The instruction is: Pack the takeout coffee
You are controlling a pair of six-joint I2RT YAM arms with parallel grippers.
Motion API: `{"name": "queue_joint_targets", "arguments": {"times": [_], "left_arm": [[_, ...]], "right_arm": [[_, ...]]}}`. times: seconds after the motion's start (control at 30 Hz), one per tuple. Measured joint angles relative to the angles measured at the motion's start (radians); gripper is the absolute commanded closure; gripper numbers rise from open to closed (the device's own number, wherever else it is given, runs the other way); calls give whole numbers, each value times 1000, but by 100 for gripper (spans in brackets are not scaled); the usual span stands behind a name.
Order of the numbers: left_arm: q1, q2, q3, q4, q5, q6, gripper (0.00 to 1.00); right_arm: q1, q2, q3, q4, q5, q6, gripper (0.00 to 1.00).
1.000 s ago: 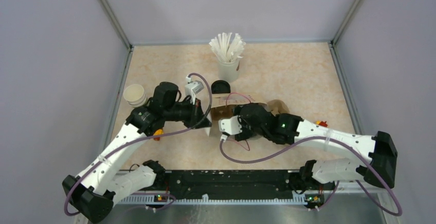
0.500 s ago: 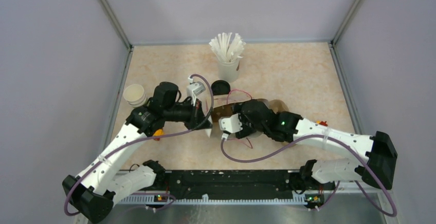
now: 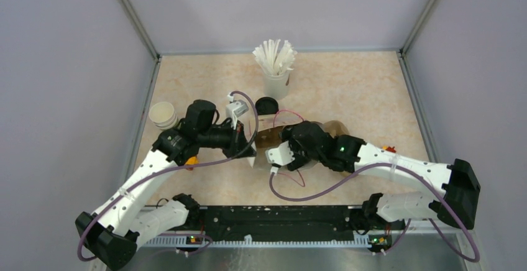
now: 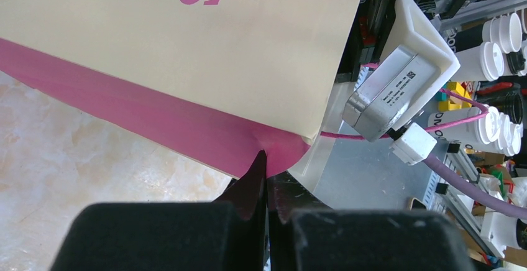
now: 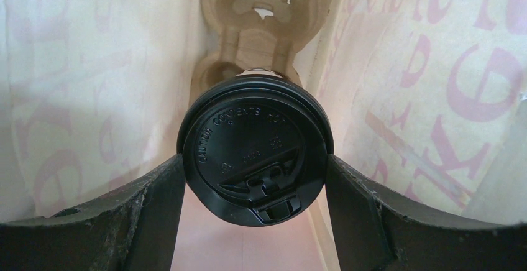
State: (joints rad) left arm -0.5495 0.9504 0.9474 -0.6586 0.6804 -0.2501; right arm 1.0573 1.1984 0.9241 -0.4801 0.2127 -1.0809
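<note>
We hold the takeout coffee (image 5: 252, 137) inside the paper bag (image 5: 87, 72).
Our right gripper (image 5: 253, 166) reaches into the bag, and its two fingers press on opposite sides of the black lid, so it grips the cup between the printed walls of the bag. Beyond the cup, at the far end of the bag, lies a brown pulp carrier (image 5: 248, 10); we cannot tell if the cup touches it. Our left gripper (image 4: 266, 174) is outside the bag, with its jaws closed tightly on the pink edge of the bag.
</note>
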Motion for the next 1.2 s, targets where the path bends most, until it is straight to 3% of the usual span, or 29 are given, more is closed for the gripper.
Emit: {"name": "queue_joint_targets", "arguments": {"times": [0.6, 1.2], "left_arm": [[0, 1, -5, -7, 4, 14, 100], [0, 8, -6, -7, -12, 22, 100]], "right_arm": [[0, 8, 25, 7, -101, 19, 35], [0, 29, -24, 79, -49, 2, 35]]}}
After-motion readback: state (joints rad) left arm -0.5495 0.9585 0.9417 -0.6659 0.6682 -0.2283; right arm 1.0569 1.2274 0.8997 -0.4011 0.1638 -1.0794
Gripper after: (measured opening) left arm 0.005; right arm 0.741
